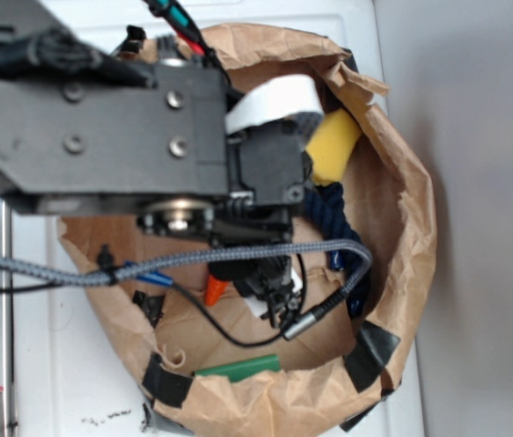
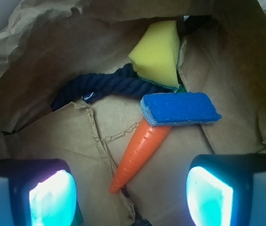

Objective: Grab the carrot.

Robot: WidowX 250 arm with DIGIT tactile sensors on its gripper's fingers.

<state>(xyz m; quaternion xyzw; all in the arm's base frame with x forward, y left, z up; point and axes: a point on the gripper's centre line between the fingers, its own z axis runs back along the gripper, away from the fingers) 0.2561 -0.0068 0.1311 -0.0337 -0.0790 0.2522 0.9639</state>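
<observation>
The carrot (image 2: 140, 153) is a ridged orange cone lying on the brown paper floor, its thick end tucked under a blue sponge (image 2: 180, 108) and its tip pointing toward me. My gripper (image 2: 130, 195) is open above it. The glowing pads (image 2: 53, 197) stand wide on either side of the tip without touching it. In the exterior view only a bit of the carrot (image 1: 214, 291) shows under the arm, next to the gripper (image 1: 270, 282).
A crumpled brown paper bag (image 1: 402, 209) walls in everything. Inside lie a yellow foam wedge (image 2: 156, 54), a dark blue rope (image 2: 104, 87) and a green piece (image 1: 238, 368). Black tape (image 1: 370, 350) patches the rim. A grey cable (image 1: 266, 255) hangs across.
</observation>
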